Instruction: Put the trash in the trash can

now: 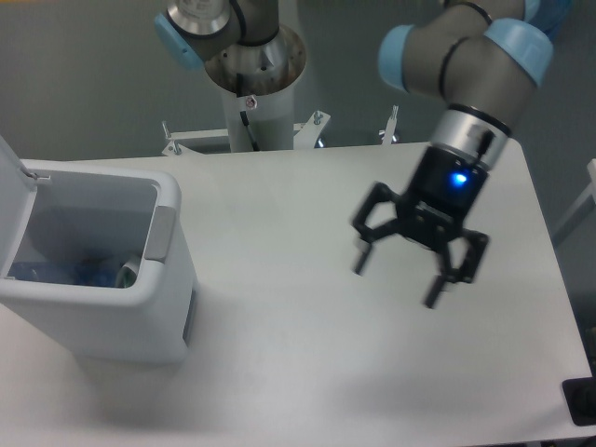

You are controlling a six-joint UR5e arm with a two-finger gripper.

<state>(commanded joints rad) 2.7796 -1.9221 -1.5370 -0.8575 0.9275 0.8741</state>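
Note:
The trash can (163, 307) is a big white bin at the table's left, its lid flipped up at the far left edge and a grey handle (160, 234) on its side. Inside it, low down, I make out bluish and pale trash (93, 274), partly hidden by the bin's walls. My gripper (396, 282) hangs over the right half of the table, well away from the bin. Its fingers are spread wide and point more sideways than down, with nothing between them.
The arm's base column (250, 84) stands behind the table's far edge. The white table (279, 372) ends at a rounded corner on the right. A small black object (582, 402) sits at the lower right edge of the view.

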